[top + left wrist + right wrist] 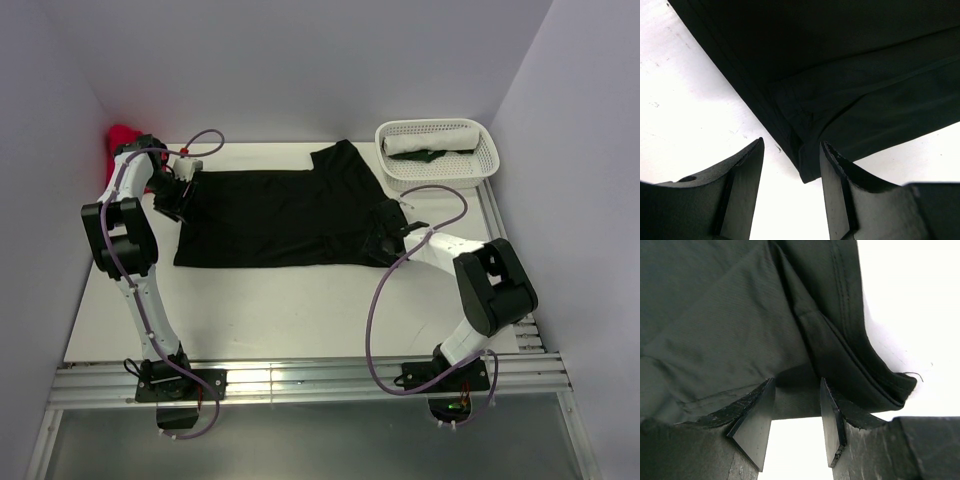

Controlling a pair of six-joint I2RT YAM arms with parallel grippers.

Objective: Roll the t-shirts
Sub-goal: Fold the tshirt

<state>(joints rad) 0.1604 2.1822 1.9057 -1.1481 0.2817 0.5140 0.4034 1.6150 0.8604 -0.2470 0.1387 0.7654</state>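
At centre, overhead: black t-shirt (pixel 270 215) is lying spread flat on the white table (pixel 300 320), bare surface running along its near edge. Red t-shirt (pixel 122 137) is sitting far left; white basket (pixel 487 160), far right, is holding a rolled white t-shirt (pixel 430 140) and dark green t-shirt (pixel 432 157). Wrist views alone are showing jaws: left gripper (pixel 790 145) is standing released at a hemmed corner, right gripper (pixel 797 382) released at a folded edge.
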